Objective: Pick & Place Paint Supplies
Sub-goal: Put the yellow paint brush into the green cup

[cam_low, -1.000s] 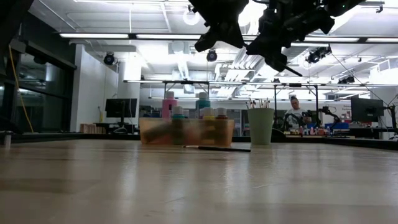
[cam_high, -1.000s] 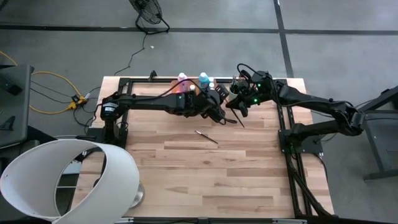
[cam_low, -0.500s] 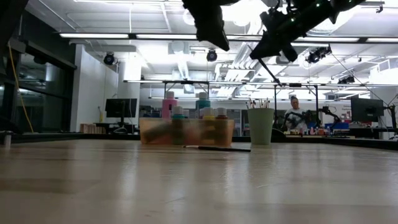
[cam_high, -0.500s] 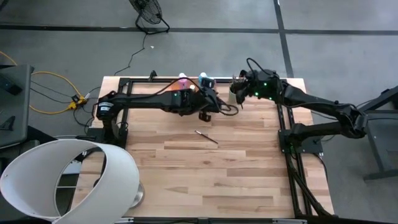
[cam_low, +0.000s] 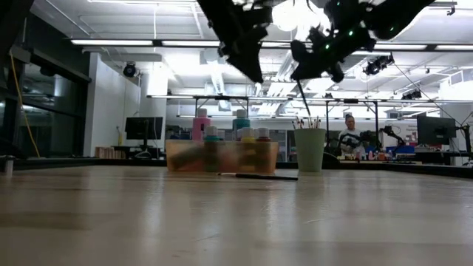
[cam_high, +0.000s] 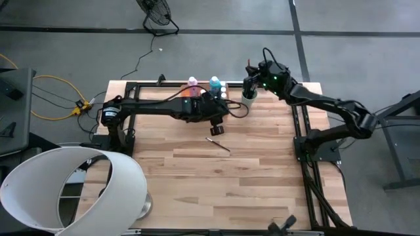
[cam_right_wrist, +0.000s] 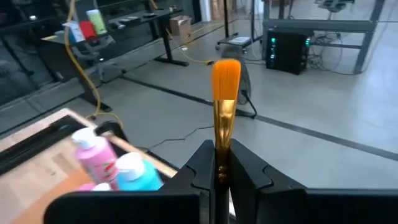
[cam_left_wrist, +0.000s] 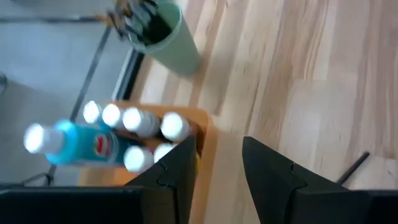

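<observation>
My right gripper (cam_high: 249, 80) hangs over the light green cup (cam_high: 248, 98) at the table's far edge, shut on a paintbrush (cam_right_wrist: 225, 93) with orange bristles. The cup (cam_low: 310, 150) holds several brushes. Left of it stands the orange tray (cam_high: 197, 97) with white-capped paint bottles, a pink one (cam_high: 192, 82) and a teal one (cam_high: 214, 83) among them. My left gripper (cam_left_wrist: 221, 168) is open with nothing between its fingers, above the table by the tray's near right corner (cam_left_wrist: 205, 134). One loose brush (cam_high: 218, 144) lies flat on the wood. My right gripper pinches the paintbrush between its two fingers just below the gold ferrule (cam_right_wrist: 221, 146). The fingers come roughly level from the table's right and lie across the brush. The brush stands upright and lifted clear, bristles up, its dark handle (cam_low: 301, 100) hanging toward the cup's mouth.
A black frame (cam_high: 141, 85) runs along the table's far and right edges behind the tray and cup. A large white lampshade (cam_high: 72, 187) covers the near left corner. The wood (cam_high: 230, 183) toward the near edge is bare.
My right gripper has carried the paintbrush toward the table's far edge, over the cup, and tipped it from slanting to upright. My left gripper has come away from the brush, rolled about its own line, and moved left and slightly toward the near edge, sinking a little.
</observation>
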